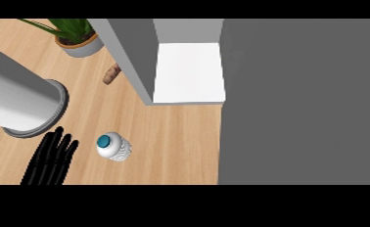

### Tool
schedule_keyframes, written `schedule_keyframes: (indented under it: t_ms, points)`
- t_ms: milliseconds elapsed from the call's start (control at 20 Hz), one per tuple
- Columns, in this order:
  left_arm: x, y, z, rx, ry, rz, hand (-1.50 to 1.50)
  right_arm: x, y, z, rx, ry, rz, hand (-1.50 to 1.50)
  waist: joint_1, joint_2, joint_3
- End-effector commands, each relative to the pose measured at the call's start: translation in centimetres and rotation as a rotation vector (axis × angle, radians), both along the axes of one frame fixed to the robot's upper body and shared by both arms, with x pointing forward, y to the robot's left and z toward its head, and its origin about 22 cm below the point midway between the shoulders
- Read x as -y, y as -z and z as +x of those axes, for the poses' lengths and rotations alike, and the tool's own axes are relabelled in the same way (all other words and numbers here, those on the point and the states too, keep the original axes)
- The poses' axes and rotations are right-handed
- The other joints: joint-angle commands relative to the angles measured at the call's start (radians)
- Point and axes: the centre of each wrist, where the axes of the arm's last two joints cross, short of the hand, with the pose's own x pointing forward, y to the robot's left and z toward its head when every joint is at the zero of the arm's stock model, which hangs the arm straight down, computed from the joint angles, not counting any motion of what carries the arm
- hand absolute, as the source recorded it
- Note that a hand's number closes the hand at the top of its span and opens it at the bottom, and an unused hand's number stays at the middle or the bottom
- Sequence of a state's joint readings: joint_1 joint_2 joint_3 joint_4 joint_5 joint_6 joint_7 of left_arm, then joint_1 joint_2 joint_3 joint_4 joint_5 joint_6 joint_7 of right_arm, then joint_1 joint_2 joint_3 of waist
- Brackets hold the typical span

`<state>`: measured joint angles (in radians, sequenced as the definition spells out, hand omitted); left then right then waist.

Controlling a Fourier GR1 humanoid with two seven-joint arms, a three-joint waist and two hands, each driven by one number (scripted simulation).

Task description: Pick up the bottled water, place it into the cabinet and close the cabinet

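1. The bottled water stands upright on the wooden worktop, seen from above: a teal cap in the middle of a white ribbed body. It sits toward the near edge of the worktop, left of centre.
2. The left robot hand comes in from the near edge, just to the left of the bottled water and apart from it. Its black fingers are straight and spread, pointing toward the far edge, and it holds nothing.
3. The right robot hand does not show in the head view.
4. The cabinet stands open farther back on the worktop, beyond the bottled water. Its white inner floor is bare, with a grey side wall along its left.
5. A broad grey panel covers the whole right side of the view, from the far edge to the near edge; whether it is the cabinet's door cannot be told.
6. A large grey cylinder with a flared rim lies at the left edge of the worktop, just beyond the left robot hand's fingertips.
7. A potted plant with green leaves sits in the far left corner.
8. A small brown object lies between the potted plant and the cabinet's left wall; what it is cannot be told.
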<state>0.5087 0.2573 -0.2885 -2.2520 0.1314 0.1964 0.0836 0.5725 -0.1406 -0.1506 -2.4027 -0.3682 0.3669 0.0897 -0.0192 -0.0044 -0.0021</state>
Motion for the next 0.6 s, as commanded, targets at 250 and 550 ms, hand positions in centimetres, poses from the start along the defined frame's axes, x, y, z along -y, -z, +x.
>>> schedule_keyframes:
  t_ms: [250, 550]
  points:
    - [-2.8, 4.5, 2.9, -0.028, 0.003, 0.021, -1.50, 0.1, -3.3, -2.5, 0.065, -0.068, 0.094, -1.50, -0.006, 0.002, 0.000]
    - [-4.4, 7.2, 6.5, -0.036, -0.070, 0.035, -1.50, -0.8, -2.9, -3.0, 0.089, -0.064, 0.097, -1.50, -0.009, 0.003, 0.000]
